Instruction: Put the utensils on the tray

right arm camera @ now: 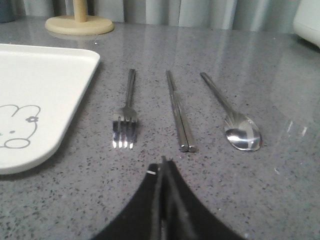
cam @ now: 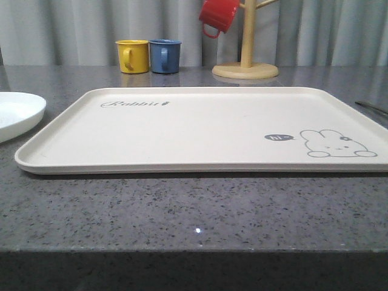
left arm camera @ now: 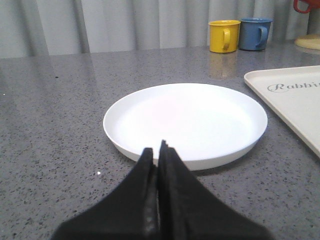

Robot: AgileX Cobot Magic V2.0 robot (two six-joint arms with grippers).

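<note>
Tray bare, nothing loaded yet; both grippers closed and empty.

The tray (cam: pixel 200 130) lies flat on the grey counter (cam: pixel 194 212), rabbit drawing at its right end, nothing on it. Off the tray's right edge lie the fork (right arm camera: pixel 126 116), then the chopsticks (right arm camera: pixel 179 112), then the spoon (right arm camera: pixel 235 117) farthest out, side by side and apart, handles pointing away from the right gripper (right arm camera: pixel 164 162). That gripper hovers just short of them, jaws pressed together, holding nothing. Off the tray's left edge sits the plate (left arm camera: pixel 185 122), near but not touching. The left gripper (left arm camera: pixel 159 150) is at the plate's near rim, jaws likewise shut and empty. Behind the tray: yellow mug (cam: pixel 133 56), blue mug (cam: pixel 165 56), red mug (cam: pixel 219 15) on a wooden stand (cam: pixel 245 68). Judged: first pick not yet begun. Next move calls for opening a gripper, then pinching a flat piece or the plate's rim.
</note>
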